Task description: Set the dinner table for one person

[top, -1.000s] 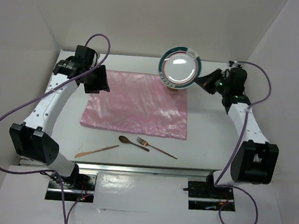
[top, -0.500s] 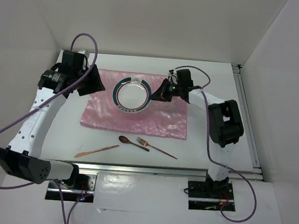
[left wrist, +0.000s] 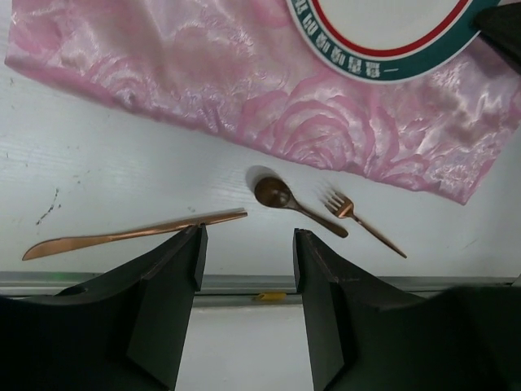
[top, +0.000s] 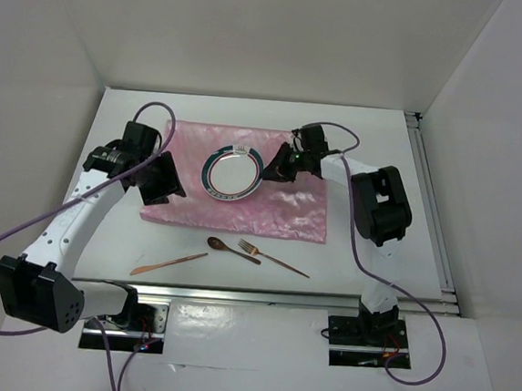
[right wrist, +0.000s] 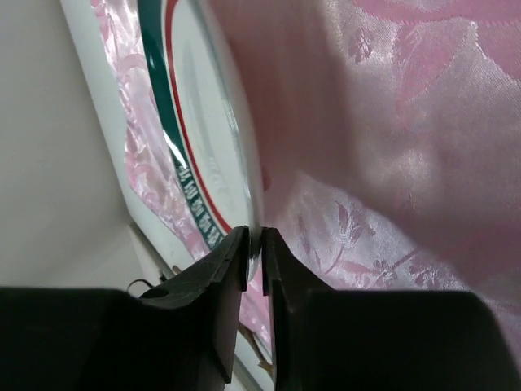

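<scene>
Copper knife (top: 169,263), spoon (top: 232,249), fork (top: 274,259): one each. One plate (top: 234,173), rim pinched by right tool (right wrist: 254,244); left tool (left wrist: 248,236) wide, empty.

Left end effector (left wrist: 248,236) gapes wide, right end effector (right wrist: 254,244) pinches tight, both arms extended

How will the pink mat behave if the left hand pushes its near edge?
Probably floppy: the pink mat shows soft ripples and a wavy edge, so a push would likely bunch it. Its sheen suggests slick fabric that may slip on the dinner table. The plate, pinched at its rim by the right hand, might not anchor it.
</scene>
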Controlling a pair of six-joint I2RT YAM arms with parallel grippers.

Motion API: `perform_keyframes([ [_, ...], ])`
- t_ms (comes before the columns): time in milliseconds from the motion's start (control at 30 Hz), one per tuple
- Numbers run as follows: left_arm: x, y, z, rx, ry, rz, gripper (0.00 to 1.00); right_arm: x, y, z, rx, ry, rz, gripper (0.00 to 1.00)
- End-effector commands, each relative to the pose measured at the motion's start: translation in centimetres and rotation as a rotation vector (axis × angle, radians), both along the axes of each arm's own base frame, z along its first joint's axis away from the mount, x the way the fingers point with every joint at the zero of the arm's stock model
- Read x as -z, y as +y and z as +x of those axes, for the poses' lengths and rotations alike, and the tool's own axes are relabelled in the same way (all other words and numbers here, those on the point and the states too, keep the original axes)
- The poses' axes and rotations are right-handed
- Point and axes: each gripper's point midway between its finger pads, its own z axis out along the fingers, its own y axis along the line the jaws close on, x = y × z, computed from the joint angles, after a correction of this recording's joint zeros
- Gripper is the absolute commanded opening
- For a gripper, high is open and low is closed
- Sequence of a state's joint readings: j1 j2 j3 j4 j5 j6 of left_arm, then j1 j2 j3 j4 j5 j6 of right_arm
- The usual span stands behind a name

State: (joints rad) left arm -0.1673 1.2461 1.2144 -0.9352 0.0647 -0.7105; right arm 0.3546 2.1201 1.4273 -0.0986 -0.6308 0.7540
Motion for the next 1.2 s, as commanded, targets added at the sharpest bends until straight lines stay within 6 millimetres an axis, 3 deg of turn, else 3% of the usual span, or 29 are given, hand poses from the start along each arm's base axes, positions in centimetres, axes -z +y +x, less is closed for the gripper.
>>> perform_keyframes([
  [0,-0.4,-0.1,-0.6,-0.049,-0.029,-0.030,0.63,-1.0,1.2,0.9,-0.018,-0.052,-0.029,0.26],
  [33,-0.4,0.0,-0.9,-0.049,-0.030,-0.031,0.63,-0.7,1.0,0.8,-0.011,-0.040,-0.042,0.44],
  [133,-0.2,0.3,-0.9,-0.077,-0.022,-0.019,0.63,-0.2,0.9,0.8,-0.002,-0.048,-0.089,0.68],
  [200,0.8,0.9,-2.2,-0.143,0.061,-0.001,0.64,-0.7,0.9,0.7,-0.004,-0.076,-0.116,0.76],
  [300,3.5,0.2,-4.3,-0.221,0.170,-0.038,0.64,-2.7,0.1,1.1,0.021,-0.132,-0.152,0.82],
  [333,4.7,0.4,-5.6,-0.250,0.210,-0.033,0.64,-3.5,0.0,0.5,0.018,-0.154,-0.170,0.83],
  [467,6.4,0.3,-8.3,-0.398,0.312,-0.078,0.60,-6.7,-0.7,-0.4,0.005,-0.240,-0.170,0.86],
  [533,7.1,-0.2,-8.7,-0.459,0.342,-0.121,0.60,-8.6,-0.9,-0.8,0.002,-0.284,-0.160,0.86],
  [667,9.3,-0.1,-8.6,-0.557,0.373,-0.122,0.62,-10.5,-1.2,-2.0,-0.021,-0.329,-0.143,0.86],
  [733,10.6,-0.1,-8.6,-0.608,0.410,-0.109,0.56,-11.6,-1.3,-2.6,-0.032,-0.356,-0.133,0.86],
  [833,12.4,-0.3,-8.7,-0.645,0.429,-0.114,0.56,-11.0,-1.8,-3.6,-0.041,-0.343,-0.146,0.86],
  [967,15.2,-0.6,-10.4,-0.659,0.502,-0.100,0.64,-10.7,-3.0,-4.4,-0.042,-0.343,-0.156,0.88],
  [1100,16.5,-0.4,-11.1,-0.683,0.535,-0.086,0.65,-10.8,-4.0,-4.5,-0.036,-0.346,-0.170,0.88],
  [1167,16.8,-0.4,-10.5,-0.693,0.523,-0.086,0.62,-11.0,-4.5,-4.4,-0.024,-0.345,-0.172,0.88],
])
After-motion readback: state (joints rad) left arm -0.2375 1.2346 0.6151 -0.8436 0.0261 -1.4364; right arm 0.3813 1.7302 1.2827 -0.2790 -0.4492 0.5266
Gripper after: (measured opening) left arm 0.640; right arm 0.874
